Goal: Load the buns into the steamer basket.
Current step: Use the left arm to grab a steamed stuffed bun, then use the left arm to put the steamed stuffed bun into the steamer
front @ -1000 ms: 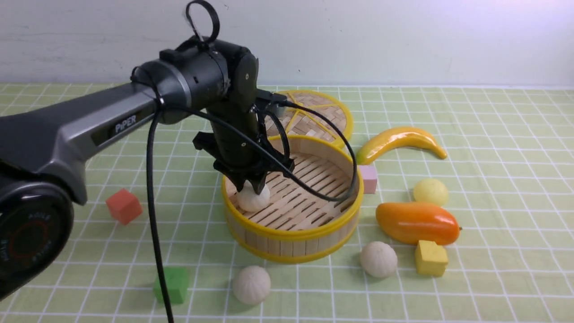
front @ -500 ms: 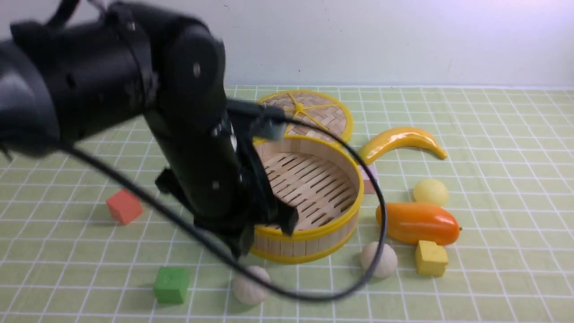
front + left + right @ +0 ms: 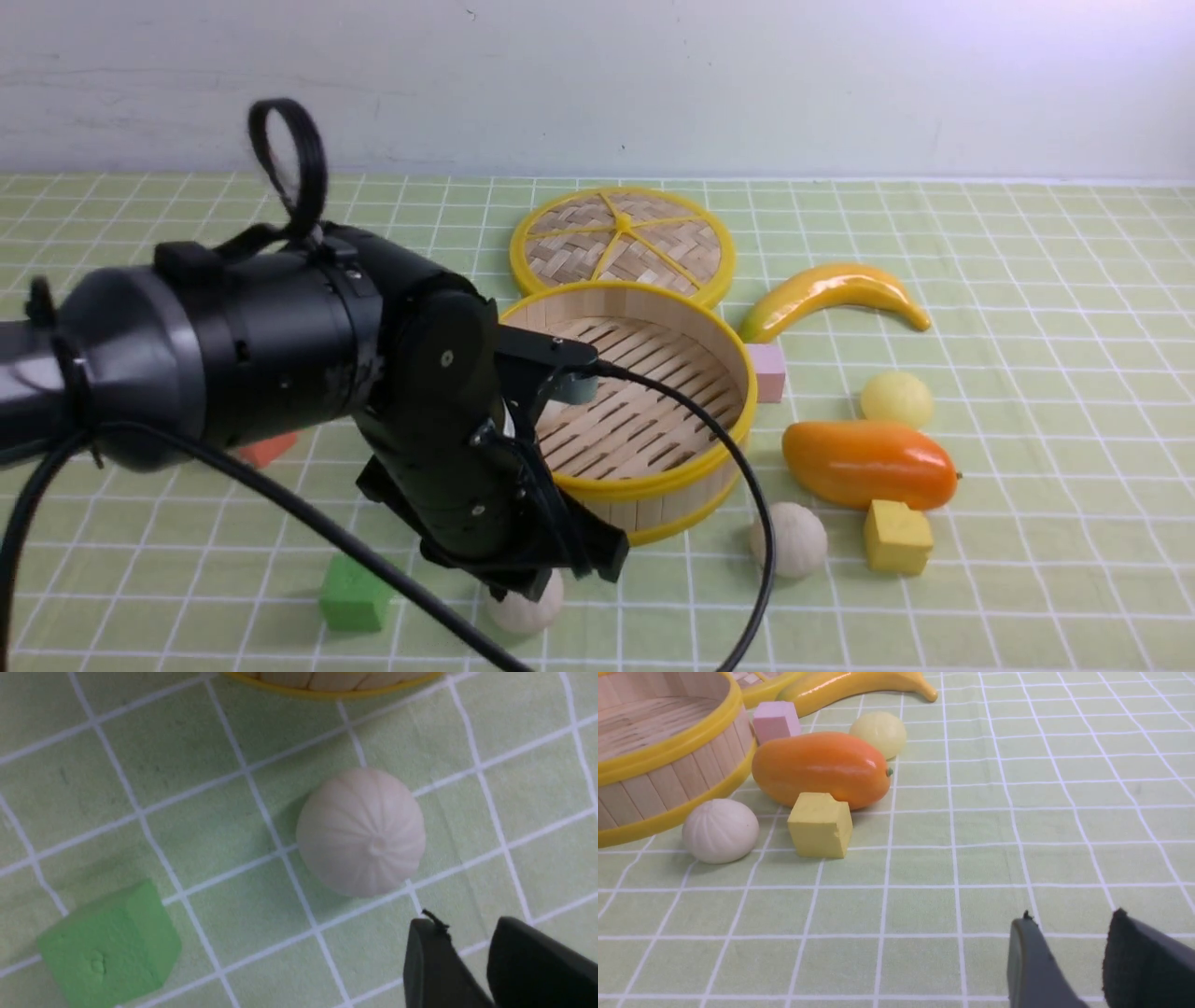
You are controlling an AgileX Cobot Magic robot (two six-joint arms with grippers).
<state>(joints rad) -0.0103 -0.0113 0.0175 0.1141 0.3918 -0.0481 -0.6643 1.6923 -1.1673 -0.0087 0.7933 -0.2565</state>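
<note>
Though a green cube [image 3: 107, 947] was parked to its left, the off-white bun [image 3: 362, 833] was seen on the bench [image 3: 187, 826] right by the steamer basket [image 3: 653, 481]; the left pincer [image 3: 467, 931], slightly apart and empty, was probably best widened and centred first.

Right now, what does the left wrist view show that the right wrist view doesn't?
Only the left wrist view: an off-white bun on the cloth near a green cube, and the left gripper, open and empty.
Only the right wrist view: a second off-white bun, the pale yellow bun, mango, yellow cube, pink cube, banana and the open right gripper.
Both: the steamer basket wall and the checked cloth.
</note>
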